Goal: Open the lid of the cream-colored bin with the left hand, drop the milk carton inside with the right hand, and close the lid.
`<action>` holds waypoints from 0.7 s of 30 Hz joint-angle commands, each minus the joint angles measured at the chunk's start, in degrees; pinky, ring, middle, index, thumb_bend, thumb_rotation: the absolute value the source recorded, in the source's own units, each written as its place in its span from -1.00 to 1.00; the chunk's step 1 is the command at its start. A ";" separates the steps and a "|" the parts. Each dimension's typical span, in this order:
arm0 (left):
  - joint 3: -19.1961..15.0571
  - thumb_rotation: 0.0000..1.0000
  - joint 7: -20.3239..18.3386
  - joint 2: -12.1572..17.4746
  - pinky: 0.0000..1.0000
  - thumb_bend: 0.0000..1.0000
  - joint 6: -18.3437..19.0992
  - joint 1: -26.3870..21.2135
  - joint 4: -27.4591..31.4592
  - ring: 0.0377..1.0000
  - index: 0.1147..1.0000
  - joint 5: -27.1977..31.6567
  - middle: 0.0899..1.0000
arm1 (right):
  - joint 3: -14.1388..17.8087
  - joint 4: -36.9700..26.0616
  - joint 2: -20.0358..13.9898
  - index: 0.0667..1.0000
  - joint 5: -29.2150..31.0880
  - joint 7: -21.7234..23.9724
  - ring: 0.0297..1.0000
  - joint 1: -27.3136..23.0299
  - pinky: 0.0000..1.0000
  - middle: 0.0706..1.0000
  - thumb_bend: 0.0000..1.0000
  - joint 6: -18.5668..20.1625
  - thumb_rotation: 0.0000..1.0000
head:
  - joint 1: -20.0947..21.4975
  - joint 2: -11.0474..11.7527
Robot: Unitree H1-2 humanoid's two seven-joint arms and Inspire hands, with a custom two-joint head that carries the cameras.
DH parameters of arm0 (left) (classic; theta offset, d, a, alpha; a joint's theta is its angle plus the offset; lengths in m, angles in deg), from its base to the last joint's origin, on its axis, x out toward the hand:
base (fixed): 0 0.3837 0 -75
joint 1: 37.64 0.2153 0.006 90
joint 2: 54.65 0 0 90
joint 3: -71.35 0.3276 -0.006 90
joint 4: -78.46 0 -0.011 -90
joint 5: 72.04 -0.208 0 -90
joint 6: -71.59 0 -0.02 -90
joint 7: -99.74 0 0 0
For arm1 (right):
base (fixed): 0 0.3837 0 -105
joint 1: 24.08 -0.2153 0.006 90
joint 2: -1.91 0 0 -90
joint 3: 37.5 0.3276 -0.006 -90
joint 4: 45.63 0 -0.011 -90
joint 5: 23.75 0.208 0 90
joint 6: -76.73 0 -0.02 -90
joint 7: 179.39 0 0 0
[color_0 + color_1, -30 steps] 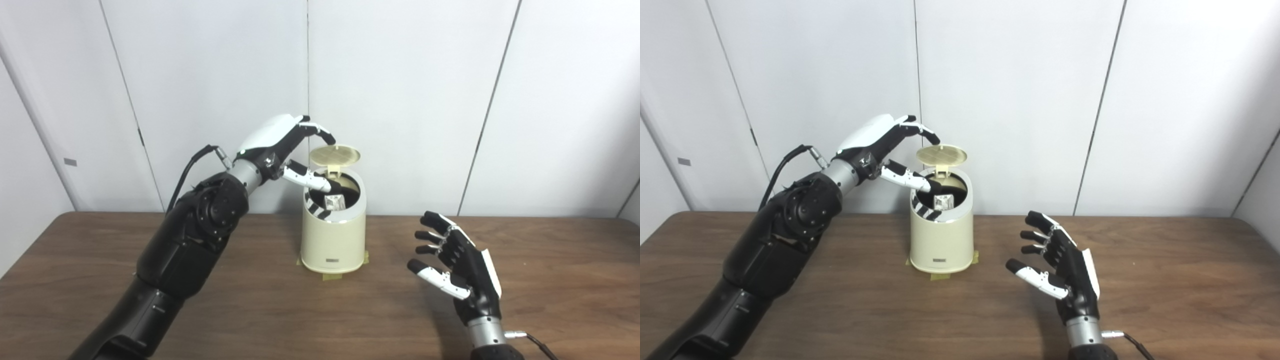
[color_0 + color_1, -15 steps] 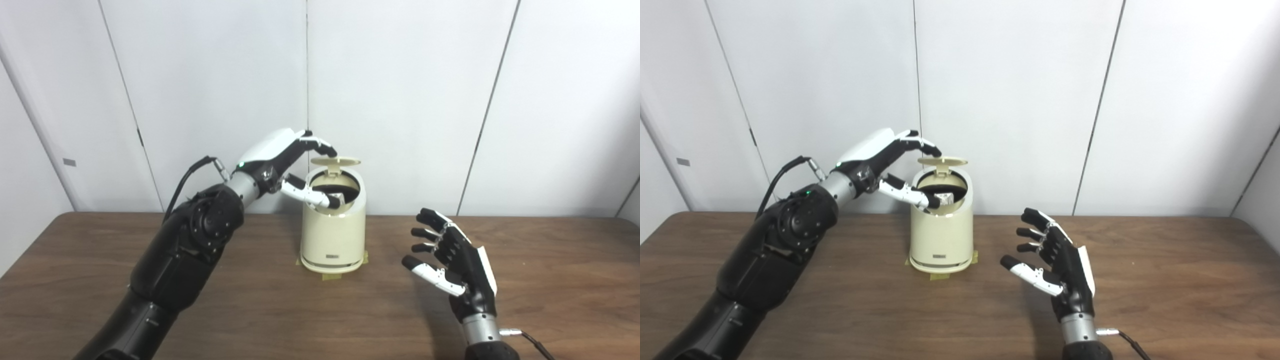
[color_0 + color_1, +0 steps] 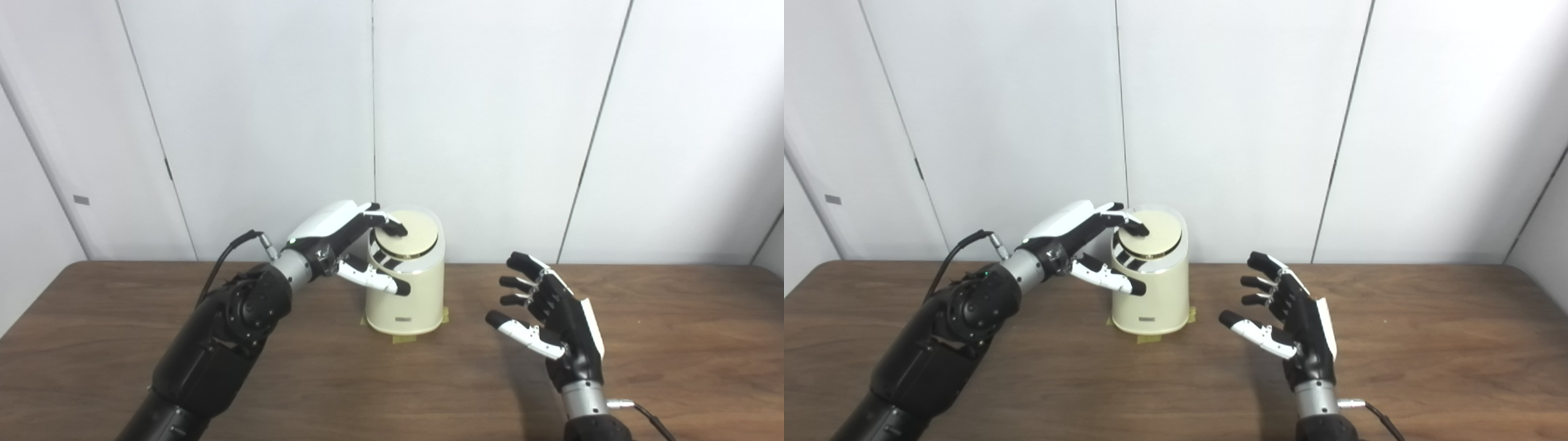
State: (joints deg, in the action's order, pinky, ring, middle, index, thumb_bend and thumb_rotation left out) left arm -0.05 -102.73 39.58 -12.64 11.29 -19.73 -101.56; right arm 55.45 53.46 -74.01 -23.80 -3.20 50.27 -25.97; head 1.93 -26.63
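The cream-colored bin (image 3: 406, 294) stands at the back middle of the wooden table, taped down at its base. Its round lid (image 3: 412, 235) lies almost closed on top. My left hand (image 3: 343, 245) rests against the bin's upper left, fingertips (image 3: 392, 228) pressing on the lid's near-left edge and thumb along the bin's side; it grips nothing. My right hand (image 3: 554, 318) hovers open and empty to the right of the bin, fingers spread, palm facing left. The milk carton is out of sight with the lid down.
Yellow tape (image 3: 404, 338) pokes out under the bin's base. A white panelled wall (image 3: 490, 122) rises right behind the table. Bare brown tabletop (image 3: 380, 392) stretches in front of the bin and to both sides.
The lid has swung from upright down to almost closed under my left fingers, hiding the carton inside. My left hand lowered with it. The right hand stayed almost still; the view barely shifted.
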 commanded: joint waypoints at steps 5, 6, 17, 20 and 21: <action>-0.78 -0.21 0.57 0.20 1.00 0.93 -1.84 -1.26 1.71 1.00 0.49 0.99 0.61 | 0.26 -1.46 0.28 0.46 -0.09 -0.80 0.38 -2.29 0.11 0.55 0.51 -0.99 -0.51 | 0.18 -0.37; -0.75 -0.20 0.47 0.22 1.00 0.92 -1.92 -1.17 1.72 1.00 0.50 1.06 0.60 | 0.27 -1.31 0.27 0.45 -0.25 -0.94 0.37 -2.35 0.10 0.55 0.52 -1.08 -0.52 | 0.18 -0.37; 4.67 -0.20 5.52 2.04 1.00 0.91 -8.13 0.43 3.70 0.95 0.46 -10.81 0.49 | 0.44 -2.31 0.44 0.45 -1.46 -1.85 0.35 -2.28 0.12 0.54 0.52 0.54 -0.56 | 0.27 -1.09; 7.78 -0.30 5.55 3.21 1.00 0.89 -9.04 0.90 6.16 0.95 0.48 -17.94 0.48 | 0.43 -2.86 0.53 0.44 -1.57 -1.97 0.34 -2.18 0.14 0.53 0.49 0.96 -0.60 | 0.20 -1.39; 9.11 -0.31 5.67 3.82 1.00 0.88 -9.76 0.83 6.73 0.95 0.49 -20.93 0.48 | 0.40 -2.95 0.51 0.44 -1.65 -2.02 0.34 -2.15 0.14 0.53 0.48 1.05 -0.61 | 0.18 -1.47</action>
State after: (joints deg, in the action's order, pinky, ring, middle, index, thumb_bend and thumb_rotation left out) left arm 8.04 -97.72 42.31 -20.71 13.66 -14.52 -119.34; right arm 55.59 52.89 -73.78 -25.40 -4.89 50.26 -24.41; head 2.11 -27.95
